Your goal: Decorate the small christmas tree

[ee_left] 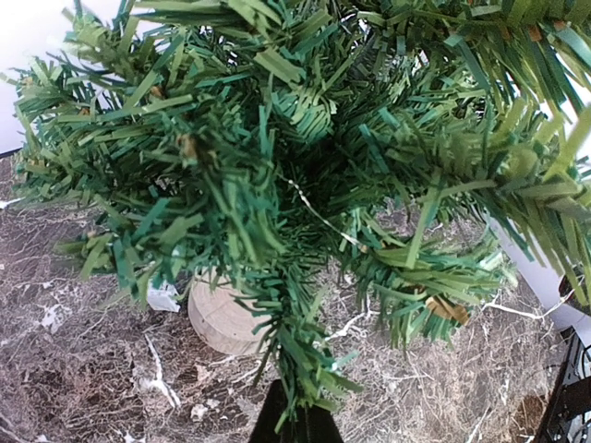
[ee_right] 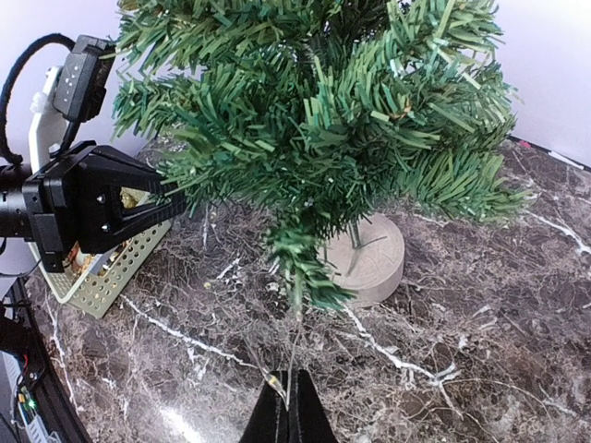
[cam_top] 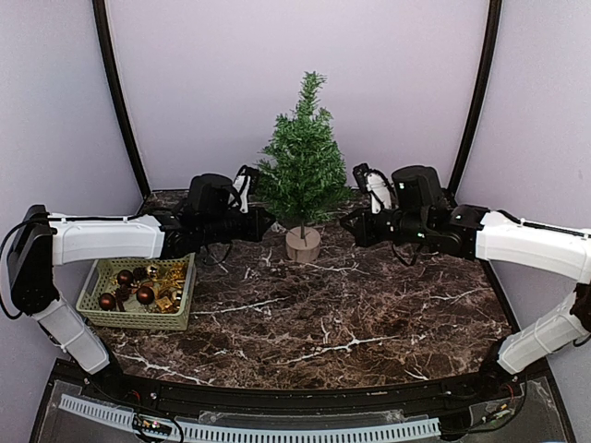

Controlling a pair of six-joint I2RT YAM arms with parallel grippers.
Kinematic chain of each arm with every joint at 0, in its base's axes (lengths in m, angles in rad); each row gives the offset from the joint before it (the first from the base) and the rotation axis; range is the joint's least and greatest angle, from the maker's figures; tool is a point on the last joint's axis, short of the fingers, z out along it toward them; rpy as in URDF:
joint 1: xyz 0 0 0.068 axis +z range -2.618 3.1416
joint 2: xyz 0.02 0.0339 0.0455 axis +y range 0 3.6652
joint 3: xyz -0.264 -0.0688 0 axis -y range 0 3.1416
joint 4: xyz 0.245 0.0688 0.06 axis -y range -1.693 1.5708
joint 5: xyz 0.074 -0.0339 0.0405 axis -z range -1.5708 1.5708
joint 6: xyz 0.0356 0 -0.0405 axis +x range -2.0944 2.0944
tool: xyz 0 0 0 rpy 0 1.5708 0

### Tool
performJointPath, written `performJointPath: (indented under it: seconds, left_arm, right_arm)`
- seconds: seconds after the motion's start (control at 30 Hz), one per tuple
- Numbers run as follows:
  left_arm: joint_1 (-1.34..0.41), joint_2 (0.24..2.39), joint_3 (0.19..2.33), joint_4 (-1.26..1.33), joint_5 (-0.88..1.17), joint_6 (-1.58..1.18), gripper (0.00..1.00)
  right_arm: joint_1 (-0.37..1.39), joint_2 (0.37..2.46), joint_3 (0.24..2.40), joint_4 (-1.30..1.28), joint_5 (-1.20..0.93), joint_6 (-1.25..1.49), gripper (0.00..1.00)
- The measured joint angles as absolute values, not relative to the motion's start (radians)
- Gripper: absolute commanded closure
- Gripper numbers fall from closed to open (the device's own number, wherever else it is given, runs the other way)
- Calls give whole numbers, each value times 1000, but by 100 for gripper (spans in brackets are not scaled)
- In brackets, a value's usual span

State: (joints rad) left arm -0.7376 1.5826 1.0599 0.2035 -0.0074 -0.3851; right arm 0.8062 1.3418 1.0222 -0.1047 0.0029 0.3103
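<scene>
Small christmas tree (cam_top: pixel 303 157) stands at the back middle of the marbled tabletop (cam_top: pixel 351 314), upright on its round pale stump base (cam_top: pixel 303 245). It is between the two arms and well apart from the basket (cam_top: pixel 138 322) of dark and gold baubles (cam_top: pixel 138 286) at the left. Long axis vertical: tip straight up, trunk plumb, no lean visible, lower branches fanning out level. Left pincer (ee_left: pixel 294 423) is clenched, tips at the end of a low branch on the tree's left side. Cannot tell whether it pinches the needles or only touches them. Right pincer (ee_right: pixel 288 415) is clenched on a thin strand (ee_right: pixel 294 346), which runs up from its tips into the low foliage on the right. It is too fine to say whether it is wire or thread. Step in hand, by my reading: drape this strand through the branches, with no bauble seen hung. To do it well, lead the strand slowly with the right arm, lifting and circling rather than pulling sideways. The tree looks light and top-heavy on a small base, so a tug on a low branch could tip or drag it. The left arm serves best as a gentle steadier, holding without bending the branch down.
</scene>
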Motion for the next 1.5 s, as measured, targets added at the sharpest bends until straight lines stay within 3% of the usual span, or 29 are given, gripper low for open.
performJointPath:
  seconds: [0.43, 0.8, 1.5]
  left_arm:
    - [-720, 1582, 1060, 204, -2, -376, 100]
    - [-715, 1568, 1042, 200, 19, -369, 100]
    - [-606, 1565, 1033, 213, 87, -308, 98]
  right_arm:
    - [811, 1297, 1004, -147, 166, 366, 100]
    - [799, 1366, 1127, -168, 291, 343, 100]
    - [752, 1496, 985, -77, 170, 453, 100]
